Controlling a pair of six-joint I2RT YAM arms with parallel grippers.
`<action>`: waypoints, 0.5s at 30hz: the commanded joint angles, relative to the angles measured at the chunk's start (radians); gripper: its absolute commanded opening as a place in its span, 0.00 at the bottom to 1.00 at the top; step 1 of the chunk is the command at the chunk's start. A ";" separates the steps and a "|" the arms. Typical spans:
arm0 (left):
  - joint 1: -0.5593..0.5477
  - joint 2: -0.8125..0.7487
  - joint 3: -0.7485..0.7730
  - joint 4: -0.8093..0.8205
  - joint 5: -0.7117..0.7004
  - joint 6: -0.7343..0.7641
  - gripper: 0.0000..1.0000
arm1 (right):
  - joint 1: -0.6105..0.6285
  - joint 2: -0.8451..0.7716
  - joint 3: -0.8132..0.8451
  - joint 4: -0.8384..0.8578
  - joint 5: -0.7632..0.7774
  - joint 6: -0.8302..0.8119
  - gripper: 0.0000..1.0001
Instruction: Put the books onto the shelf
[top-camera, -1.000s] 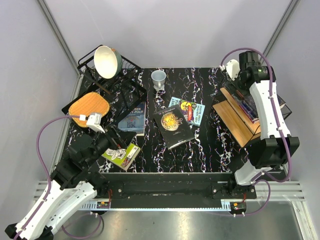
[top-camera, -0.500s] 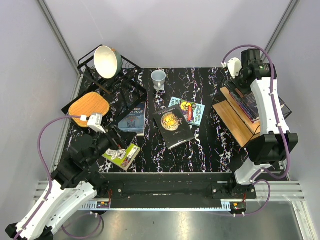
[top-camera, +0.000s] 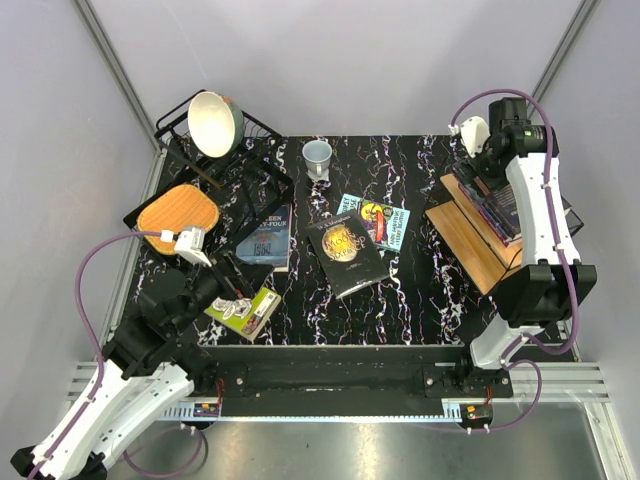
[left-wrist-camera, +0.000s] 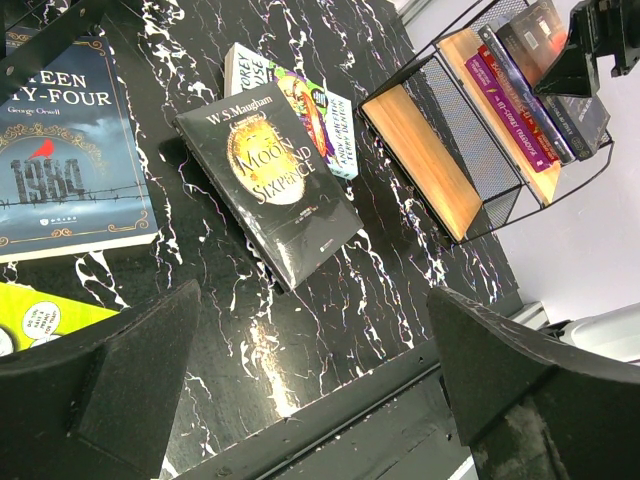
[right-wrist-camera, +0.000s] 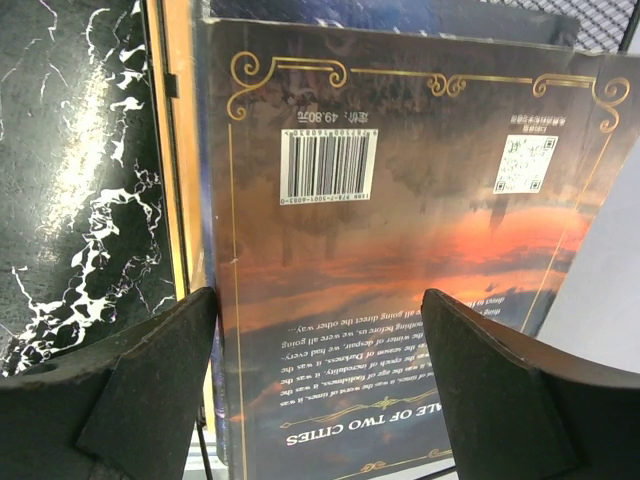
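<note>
The shelf (top-camera: 468, 238), light wooden boards on black wire, stands at the right of the table (top-camera: 420, 290) with several books (left-wrist-camera: 520, 100) on its upper tier, one dark brown (right-wrist-camera: 400, 250), back cover showing. Flat on the table lie a black gold-disc book (top-camera: 345, 256), a teal book (top-camera: 380, 222) just beside it, a blue-grey book (top-camera: 265, 238) and a lime green book (top-camera: 246, 312).

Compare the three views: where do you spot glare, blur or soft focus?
Top external: evenly lit, sharp throughout. Left wrist: pale glare on the glossy black book; left fingers look soft. Right wrist: the barcode on the Two Cities book is crisp; right fingers are dark, blurred.
</note>
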 joint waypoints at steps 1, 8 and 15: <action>0.000 -0.009 -0.005 0.045 -0.001 0.004 0.99 | -0.027 0.006 0.038 -0.007 -0.010 0.008 0.87; 0.000 -0.007 -0.004 0.049 0.002 0.002 0.99 | -0.040 0.002 0.041 -0.012 -0.053 0.009 0.87; 0.000 0.020 0.001 0.059 0.027 -0.001 0.99 | -0.038 -0.015 0.185 -0.099 -0.240 0.029 0.97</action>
